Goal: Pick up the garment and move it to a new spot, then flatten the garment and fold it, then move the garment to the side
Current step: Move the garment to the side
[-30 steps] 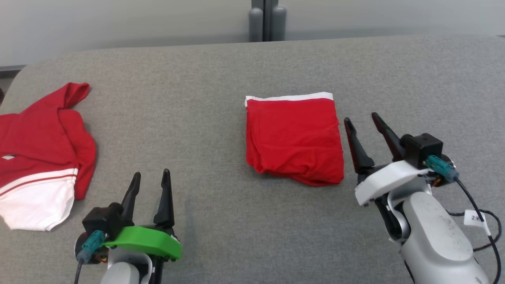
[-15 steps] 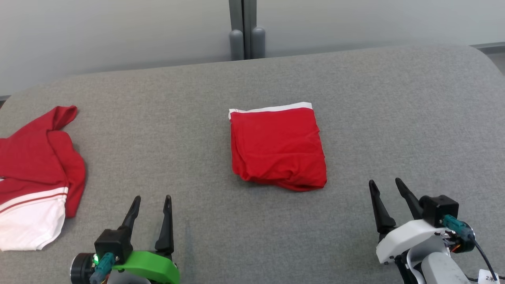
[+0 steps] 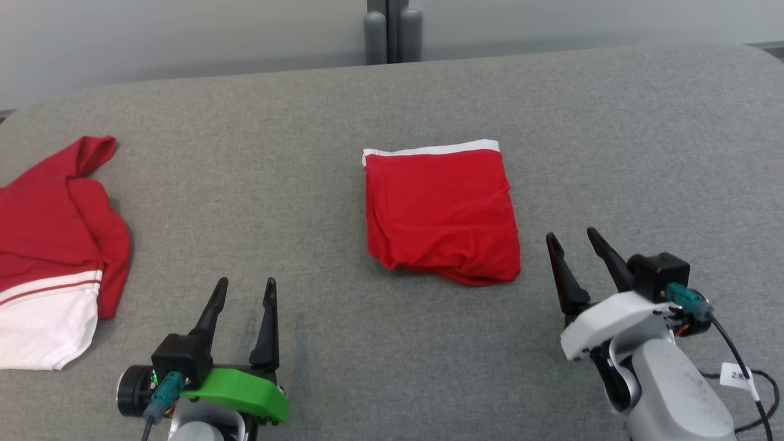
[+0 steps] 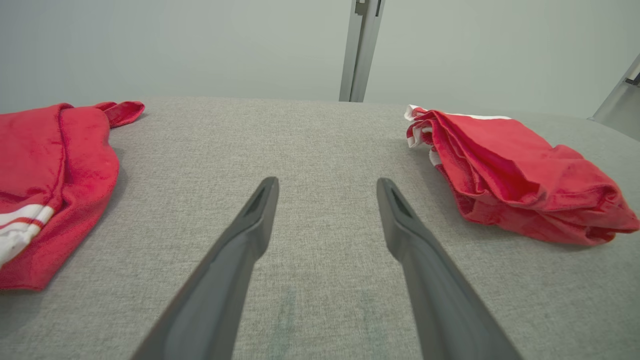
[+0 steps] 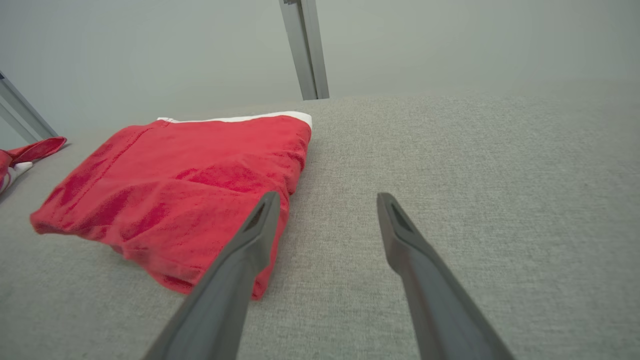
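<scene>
A folded red garment [image 3: 441, 214] with a white band along its far edge lies at the middle of the grey cloth-covered table [image 3: 392, 104]. My right gripper [image 3: 571, 234] stands open just right of the garment's near right corner, not touching it. In the right wrist view the garment [image 5: 175, 185] lies left of the open right gripper [image 5: 327, 195], partly behind the left finger. My left gripper [image 3: 245, 282] is open near the table's front, well left of the garment. From the left wrist, the garment [image 4: 520, 175] sits off to the right of the open left gripper [image 4: 326, 181].
A second red garment with a white hem [image 3: 55, 233] lies spread at the table's left edge; it also appears in the wrist views [image 4: 50, 160] [image 5: 30, 150]. A grey post [image 3: 392, 30] stands behind the far edge. A cable [image 3: 741, 367] hangs off my right wrist.
The head view has shifted up and down. My right gripper has come forward from the near side toward the garment's right edge. Both grippers stay open; the garment lies as before.
</scene>
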Robot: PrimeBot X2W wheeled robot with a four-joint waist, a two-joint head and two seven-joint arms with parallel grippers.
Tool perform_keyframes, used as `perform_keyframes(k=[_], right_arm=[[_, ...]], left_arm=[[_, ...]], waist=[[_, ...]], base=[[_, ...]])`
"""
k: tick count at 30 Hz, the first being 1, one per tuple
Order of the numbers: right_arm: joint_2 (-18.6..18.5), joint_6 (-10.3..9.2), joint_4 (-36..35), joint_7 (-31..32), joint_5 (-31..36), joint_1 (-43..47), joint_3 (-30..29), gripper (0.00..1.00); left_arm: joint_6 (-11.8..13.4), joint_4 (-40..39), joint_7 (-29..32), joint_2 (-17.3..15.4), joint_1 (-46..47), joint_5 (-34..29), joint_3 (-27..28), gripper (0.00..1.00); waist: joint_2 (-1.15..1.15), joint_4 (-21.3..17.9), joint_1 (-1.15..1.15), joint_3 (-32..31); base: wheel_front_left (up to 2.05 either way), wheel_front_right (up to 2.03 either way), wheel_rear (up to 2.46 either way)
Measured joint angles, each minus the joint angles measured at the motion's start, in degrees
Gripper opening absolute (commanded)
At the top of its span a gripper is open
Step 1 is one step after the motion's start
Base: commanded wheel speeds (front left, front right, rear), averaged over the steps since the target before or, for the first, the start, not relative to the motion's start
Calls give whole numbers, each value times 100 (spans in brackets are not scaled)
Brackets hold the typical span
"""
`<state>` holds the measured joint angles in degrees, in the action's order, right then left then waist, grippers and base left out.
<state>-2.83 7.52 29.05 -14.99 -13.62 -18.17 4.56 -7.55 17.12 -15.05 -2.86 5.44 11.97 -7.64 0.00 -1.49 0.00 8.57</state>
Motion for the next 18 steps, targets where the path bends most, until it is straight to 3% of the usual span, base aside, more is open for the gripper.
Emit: perform_keyframes(k=[13, 14, 15, 16, 17, 18], right_arm=[[4, 0, 1627, 0, -578, -1770, 417, 100], [1, 0, 1809, -1, -668, -1808, 483, 91], [1, 0, 1922, -1, -780, -1825, 548, 40], [8, 0, 2013, -13, -884, -1847, 593, 10], [2, 0, 2049, -19, -943, -1890, 646, 0], [-1, 0, 2058, -20, -992, -1923, 668, 0]], left_arm=[[0, 18, 0, 1, 519, 93, -347, 100], [0, 20, 1, 1, 539, 99, -356, 100], [0, 21, 1, 1, 551, 99, -360, 100], [0, 21, 0, 1, 554, 100, -364, 100], [0, 22, 0, 0, 556, 99, -363, 100], [0, 21, 0, 1, 557, 99, -363, 100]], waist=[[0, 411, 0, 802], [0, 457, 0, 844], [0, 493, 0, 876], [0, 530, 0, 912], [0, 561, 0, 944], [0, 583, 0, 967]], base=[[0, 0, 0], [0, 0, 0], [0, 0, 0], [0, 0, 0], [0, 0, 0], [0, 0, 0]])
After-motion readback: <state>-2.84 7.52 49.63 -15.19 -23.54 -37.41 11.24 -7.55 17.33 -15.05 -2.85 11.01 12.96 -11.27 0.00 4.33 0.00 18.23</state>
